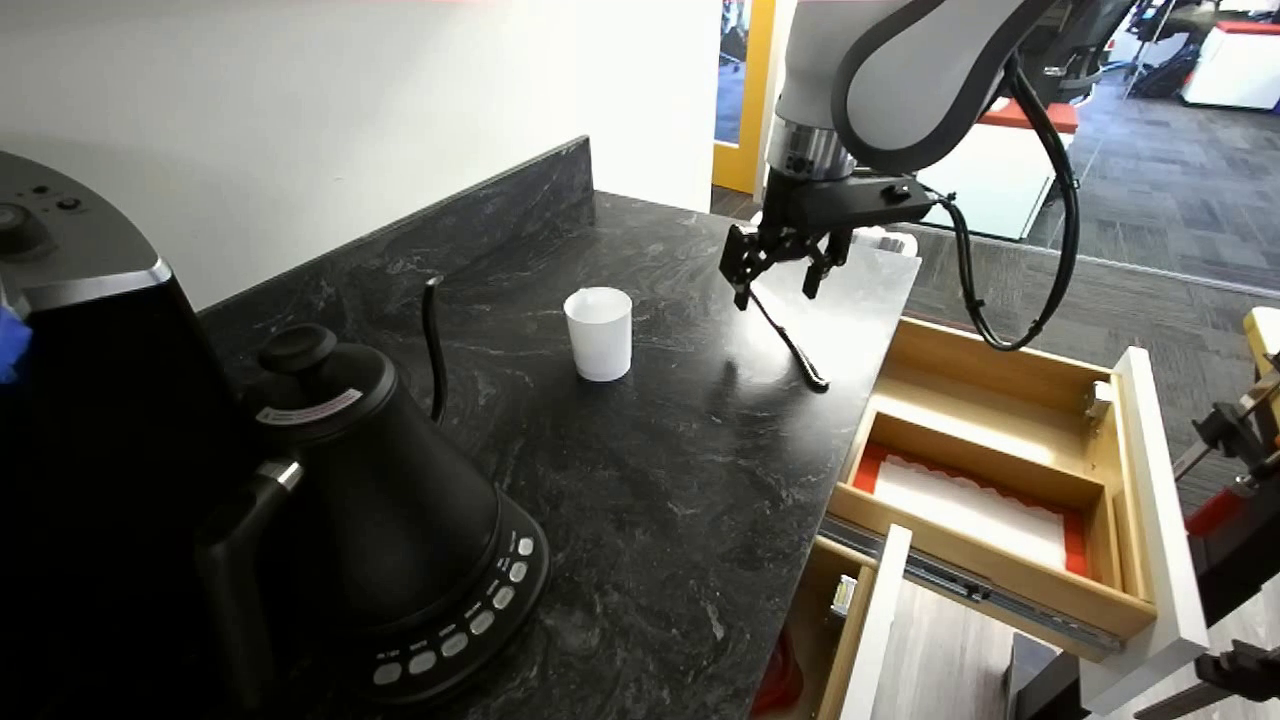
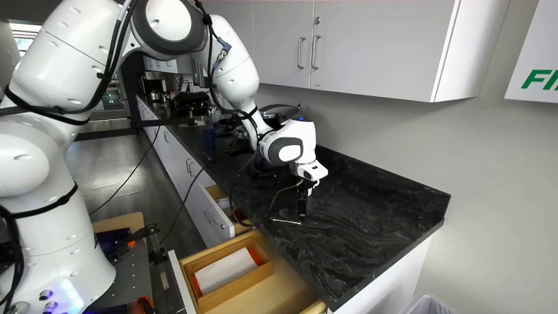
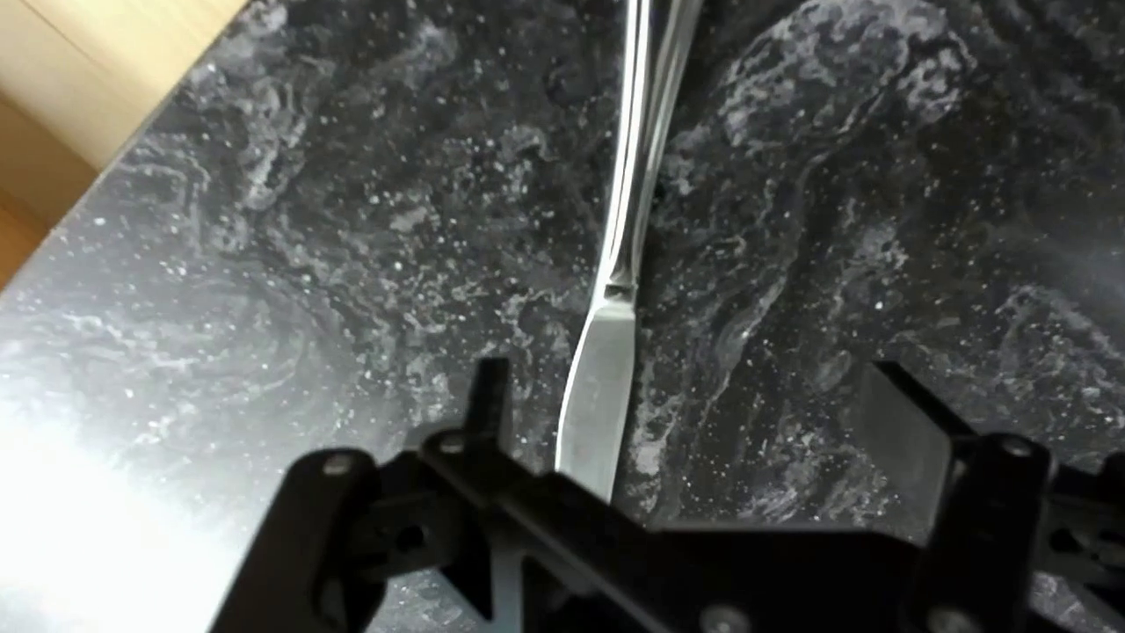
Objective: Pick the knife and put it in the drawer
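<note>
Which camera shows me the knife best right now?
The wrist view: the knife lies large there, blade and handle plain, though the hand hides the tip and the picture's top edge cuts the handle off. Both exterior views show it small, a thin strip on the countertop near the hand.

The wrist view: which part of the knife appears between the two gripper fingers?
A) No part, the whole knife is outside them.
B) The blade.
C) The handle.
B, because the knife shows its blade between the spread fingers of the open gripper, and its handle runs away from them to the top edge of the picture.
</note>
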`<state>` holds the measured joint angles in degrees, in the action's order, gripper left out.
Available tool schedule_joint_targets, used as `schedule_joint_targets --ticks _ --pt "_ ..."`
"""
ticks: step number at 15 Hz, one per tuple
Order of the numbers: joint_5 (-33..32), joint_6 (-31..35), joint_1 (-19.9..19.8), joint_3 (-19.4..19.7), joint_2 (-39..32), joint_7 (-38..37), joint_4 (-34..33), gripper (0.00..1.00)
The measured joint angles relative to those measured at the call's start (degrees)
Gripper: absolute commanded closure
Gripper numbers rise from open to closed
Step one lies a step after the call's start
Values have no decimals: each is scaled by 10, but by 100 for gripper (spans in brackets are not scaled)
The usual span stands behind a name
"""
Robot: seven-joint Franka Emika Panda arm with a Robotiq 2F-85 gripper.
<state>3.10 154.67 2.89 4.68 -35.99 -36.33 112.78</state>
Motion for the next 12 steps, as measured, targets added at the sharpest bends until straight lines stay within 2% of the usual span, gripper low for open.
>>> schedule_joint_targets --ticks 7,12 --pt "8 -9 2 1 -50 5 -54 0" --pt "22 -39 6 2 -55 4 -70 0"
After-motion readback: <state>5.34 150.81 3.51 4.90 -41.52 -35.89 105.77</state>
